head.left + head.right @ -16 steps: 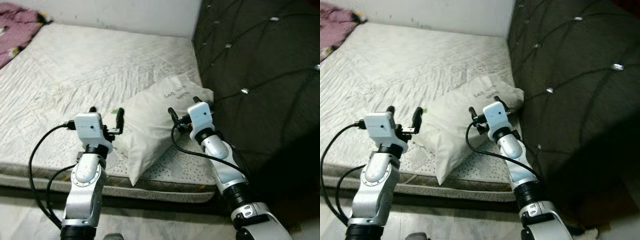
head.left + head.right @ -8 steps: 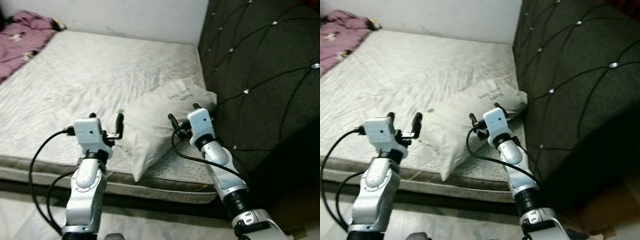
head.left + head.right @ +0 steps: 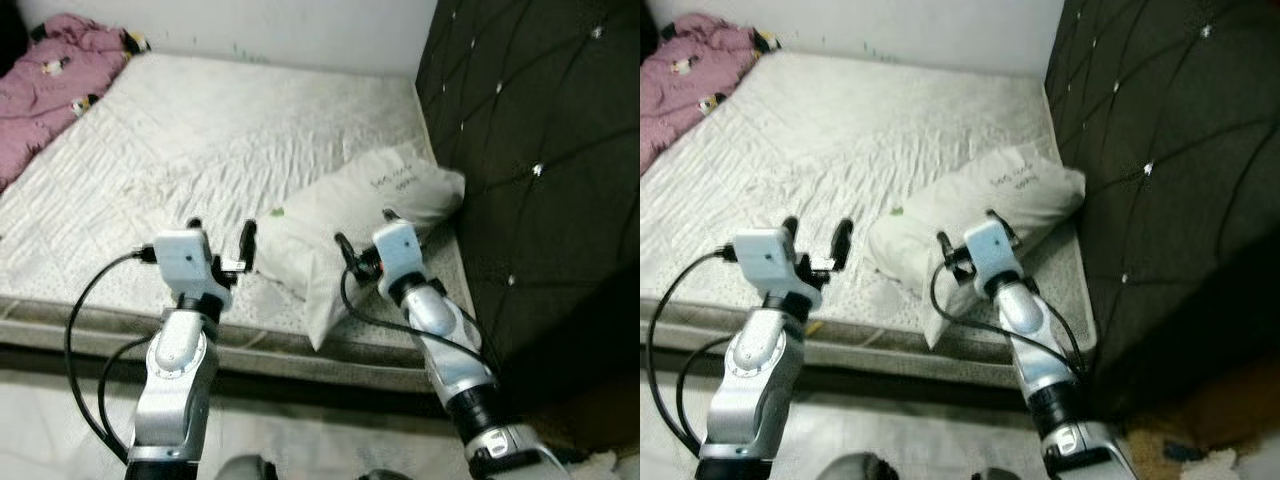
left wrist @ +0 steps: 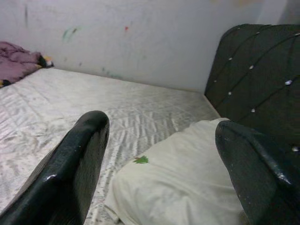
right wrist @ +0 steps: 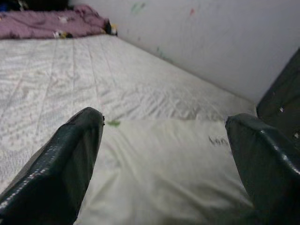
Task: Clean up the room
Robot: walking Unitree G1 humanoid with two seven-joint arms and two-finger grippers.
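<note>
Two open grippers point away from you: the right gripper (image 3: 362, 234) hangs directly over the white pillow (image 3: 372, 216), whose long axis runs from 7 to 1 o'clock toward the headboard (image 3: 530, 120), while the left gripper (image 3: 220, 238) sits just beside its 9 o'clock end.

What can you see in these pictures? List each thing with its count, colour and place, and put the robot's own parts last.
mattress: one, white, bare, against the wall.
pillow: one, white with small dark print, on the mattress beside the headboard.
green speck: one, on the pillow's far left corner.
headboard: one, dark, tufted with studs, right of the mattress.
blanket: one, pink, bunched on the mattress's far left corner.
wall: white, behind the mattress.
left gripper: open, above the mattress edge, left of the pillow.
right gripper: open, over the pillow.
</note>
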